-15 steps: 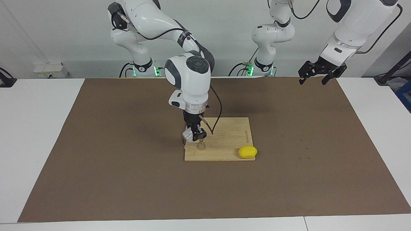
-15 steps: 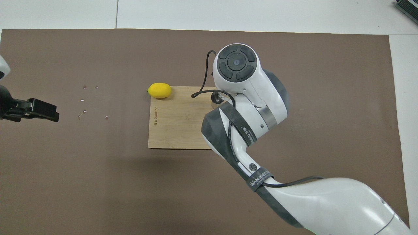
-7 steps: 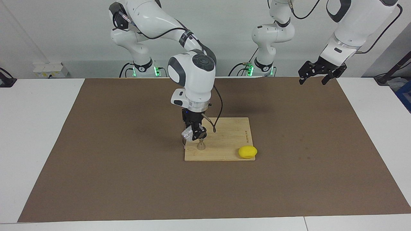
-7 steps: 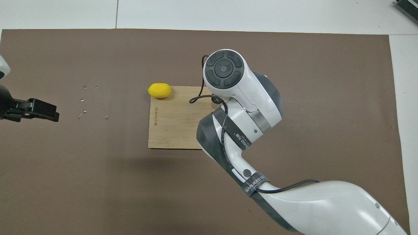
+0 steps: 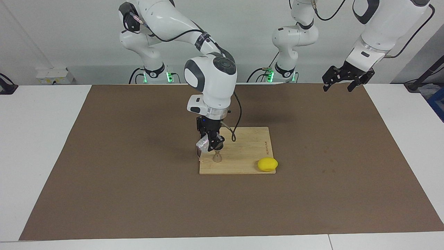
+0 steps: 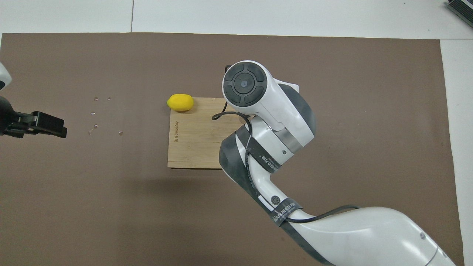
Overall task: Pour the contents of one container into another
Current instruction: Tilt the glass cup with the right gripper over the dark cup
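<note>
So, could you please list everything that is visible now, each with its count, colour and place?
Clear textured glass tumbler: one, transparent, tilted in the right end effector over the jigger.
Silvery metal hourglass-shaped jigger: one, grey, upright on the board, toward the right arm's end.
Rectangular wooden cutting board: one, light brown, middle of the mat.
Yellow lemon: one, on the board's corner farthest from the robots, toward the left arm's end.
Brown mat: one, covers most of the white table.
Small droplets: several, on the mat near the left end effector.
Right end effector: black, holds the tumbler.
Left end effector: black, open, waits above the mat's edge.
</note>
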